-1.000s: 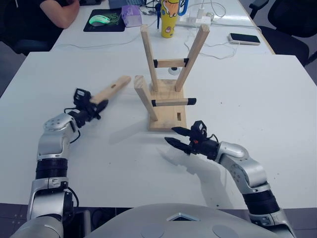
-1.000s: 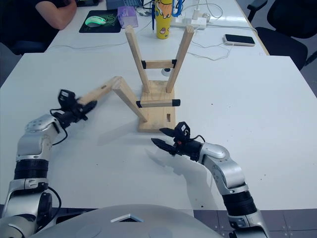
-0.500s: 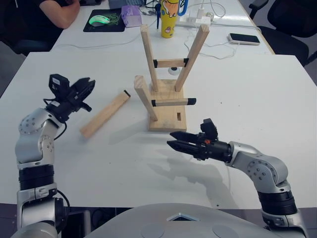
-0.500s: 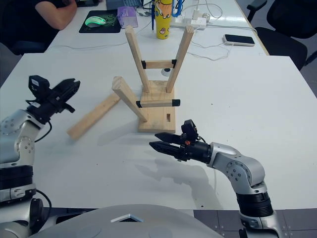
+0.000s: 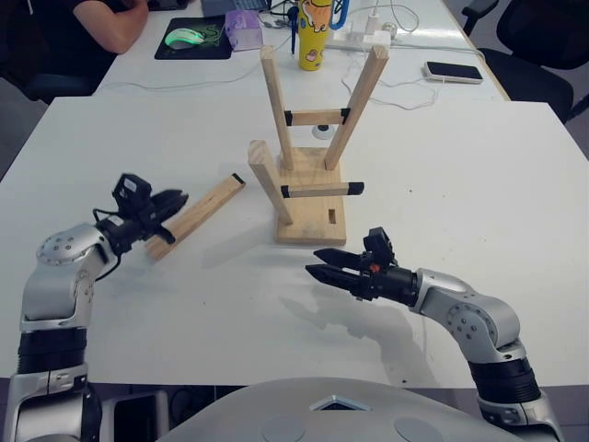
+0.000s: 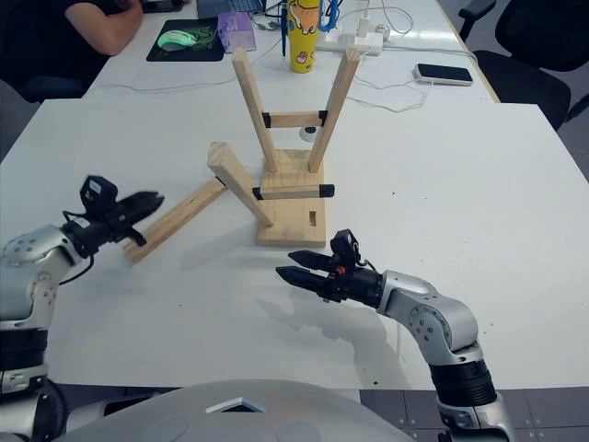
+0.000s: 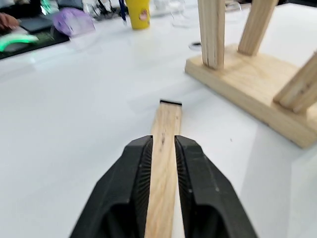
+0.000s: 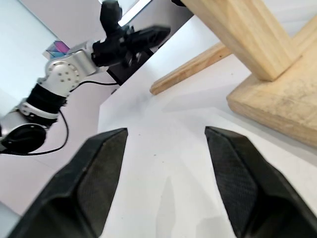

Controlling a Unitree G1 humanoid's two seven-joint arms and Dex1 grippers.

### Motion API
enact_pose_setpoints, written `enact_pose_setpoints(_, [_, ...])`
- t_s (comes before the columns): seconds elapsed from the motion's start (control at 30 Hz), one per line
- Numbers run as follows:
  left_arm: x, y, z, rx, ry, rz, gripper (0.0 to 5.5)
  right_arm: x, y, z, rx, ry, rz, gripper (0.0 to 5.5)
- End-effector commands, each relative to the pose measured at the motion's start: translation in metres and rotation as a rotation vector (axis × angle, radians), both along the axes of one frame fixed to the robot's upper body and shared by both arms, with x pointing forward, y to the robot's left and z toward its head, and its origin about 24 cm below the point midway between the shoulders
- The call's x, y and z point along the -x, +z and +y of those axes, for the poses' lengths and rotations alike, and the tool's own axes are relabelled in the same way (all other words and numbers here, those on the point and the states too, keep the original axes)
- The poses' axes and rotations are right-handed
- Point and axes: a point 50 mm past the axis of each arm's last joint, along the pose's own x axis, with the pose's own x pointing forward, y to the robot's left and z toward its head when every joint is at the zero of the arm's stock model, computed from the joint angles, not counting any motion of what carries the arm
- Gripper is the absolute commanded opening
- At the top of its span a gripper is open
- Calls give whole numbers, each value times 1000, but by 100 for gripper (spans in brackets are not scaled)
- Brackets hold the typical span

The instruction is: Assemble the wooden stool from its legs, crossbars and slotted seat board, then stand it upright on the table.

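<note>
The stool stands upside down on its slotted seat board (image 5: 308,230), mid-table. Two legs (image 5: 276,101) rise from it, joined by a crossbar (image 5: 317,117). A third leg (image 5: 267,180) leans to the left, with a second crossbar (image 5: 322,190) on it. A loose leg (image 5: 207,207) lies flat to the board's left. My left gripper (image 5: 175,216) is at its near end; in the left wrist view both pads (image 7: 143,158) are above this leg (image 7: 166,124). My right gripper (image 5: 320,262) hovers open just in front of the board, holding nothing.
A yellow cup (image 5: 313,37), a phone (image 5: 453,71), a purple box (image 5: 244,28), a mouse pad with a green mouse (image 5: 189,37) and cables sit at the far edge. White tabletop stretches to the right of the stool and along the near edge.
My left gripper came down from a raised, open pose and closed above the near end of the loose leg lying on the table. My right gripper drifted slightly left.
</note>
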Motion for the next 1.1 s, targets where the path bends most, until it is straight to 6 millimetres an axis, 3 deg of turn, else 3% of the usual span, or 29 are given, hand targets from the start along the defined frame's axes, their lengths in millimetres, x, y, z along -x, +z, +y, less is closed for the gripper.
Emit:
enact_pose_setpoints(0.03, [9,-2,6,-33,-5,40,144,3,-4,3,13,-8,5,292])
enact_pose_setpoints(0.5, [18,-28,21,-141,34,93,353,11,-7,7,20,30,19,292])
enact_pose_setpoints(0.67, [14,-40,21,-176,-2,133,353,13,-8,8,27,34,22,292])
enact_pose_setpoints(0.97, [26,-49,37,-211,39,180,353,9,-7,8,40,80,19,292])
enact_pose_setpoints(1.1, [23,-46,34,-221,-33,192,301,8,-7,8,45,86,17,292])
